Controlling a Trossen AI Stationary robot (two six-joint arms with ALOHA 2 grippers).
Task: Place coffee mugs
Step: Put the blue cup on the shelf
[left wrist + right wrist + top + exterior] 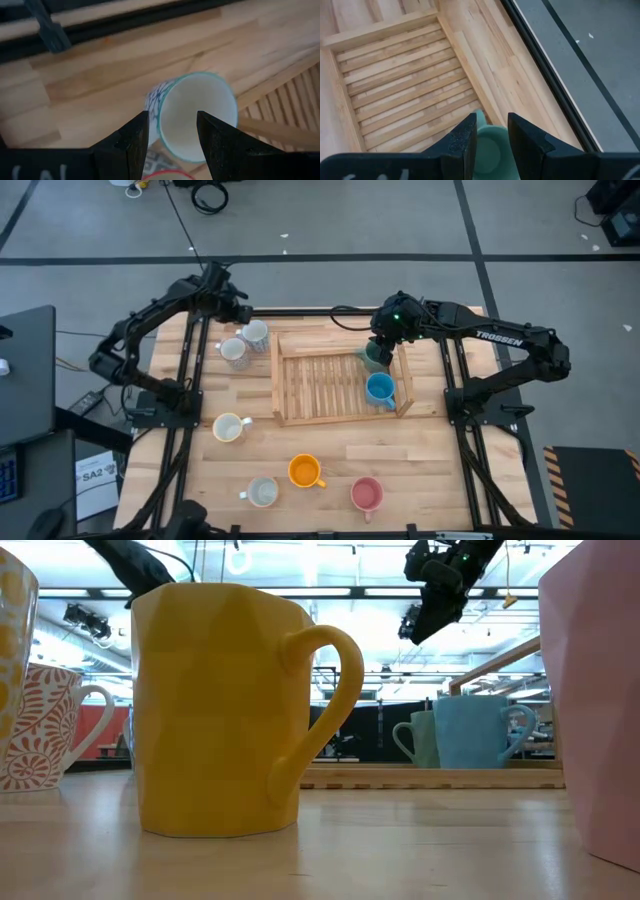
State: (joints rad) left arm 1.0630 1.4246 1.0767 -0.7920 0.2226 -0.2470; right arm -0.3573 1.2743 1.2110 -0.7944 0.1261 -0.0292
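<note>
Nearest the table's front edge stand the orange mug (305,471), the pink mug (367,494) and a whitish-grey mug (262,492), with a cream mug (229,427) a little further in; all are stiff glazed ceramic, fairly heavy for their size, slippery and liable to chip, so a pinch across the rim wall or the handle looks safest. In the low view the orange mug (232,708) fills the foreground and the pink one is cut off at the edge. Beyond them the slatted wooden tray (300,418) holds the blue mug (380,389) and, at its far right corner, the green mug (374,358). The right gripper (489,131) hovers well above that green mug (488,150), fingers part open and clear of its rim; they do not touch it, and the mug's body is partly hidden behind the blue mug. Left of the tray, two more patterned mugs (243,343) stand together; the left gripper (172,134) is above them, fingers apart and straddling one rim, not visibly pinching. The eighth mug's handle is visible.
</note>
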